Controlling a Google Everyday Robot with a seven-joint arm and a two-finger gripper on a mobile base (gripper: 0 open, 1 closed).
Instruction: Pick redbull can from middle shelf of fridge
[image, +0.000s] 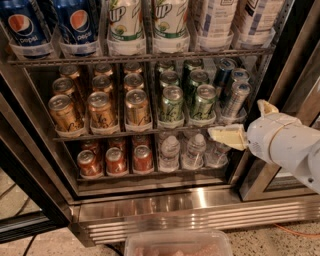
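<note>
The fridge (190, 212) stands open in front of me. Its middle shelf (115, 133) holds rows of gold cans on the left, green cans in the middle and slim blue-and-silver redbull cans on the right. The front redbull can (235, 100) stands upright at the shelf's right end. My gripper (245, 121) is on the white arm at the right, just below and right of that can and not touching it. Its cream fingers (227, 136) are spread apart and hold nothing. One points left under the shelf front, the other points up.
Big Pepsi and 7UP cans (125, 25) fill the rack above. Small red cans (115, 160) and water bottles (170, 150) fill the rack below. The dark door frame (280, 75) is close behind the arm. A clear plastic tray (177, 243) sits at the bottom edge.
</note>
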